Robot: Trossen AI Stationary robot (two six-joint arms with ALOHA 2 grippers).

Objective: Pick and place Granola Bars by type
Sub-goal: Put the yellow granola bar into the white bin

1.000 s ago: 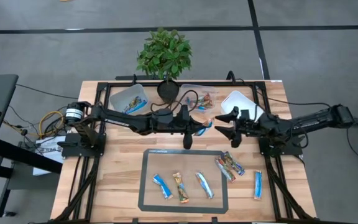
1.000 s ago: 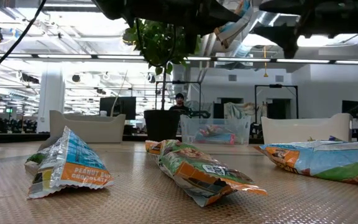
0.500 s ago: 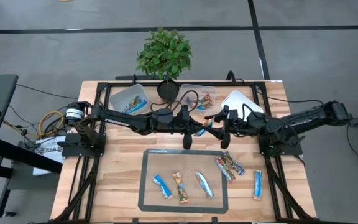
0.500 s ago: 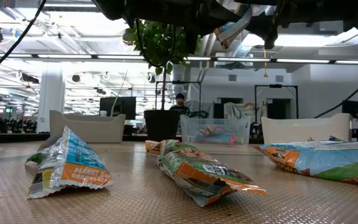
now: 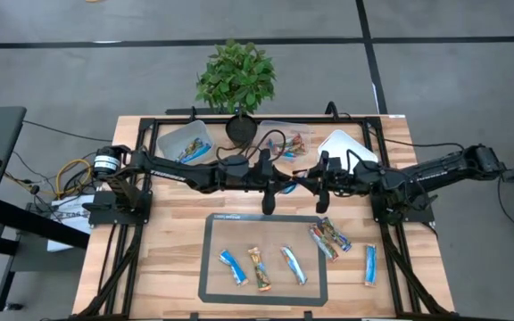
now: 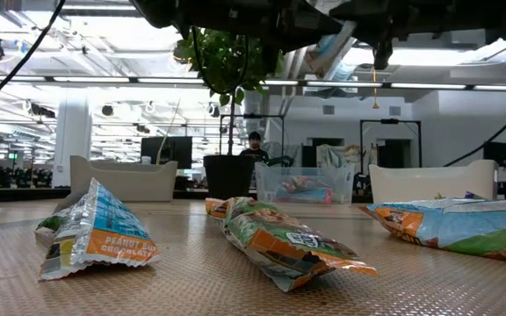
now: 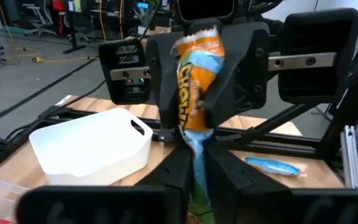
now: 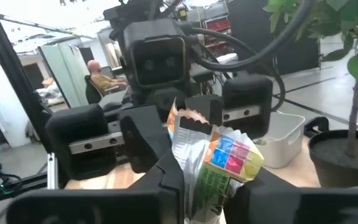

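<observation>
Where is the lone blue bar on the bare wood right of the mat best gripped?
Across its middle, from straight above: the blue bar lies flat, long and narrow, clear of the other bars, with both long edges free to pinch.

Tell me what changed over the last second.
The right gripper swung in from the right to meet the left gripper above the table middle, and both sets of fingers now close on the same bar, a handover under way. The left arm, the bars on the mat and the tubs kept their places.
</observation>
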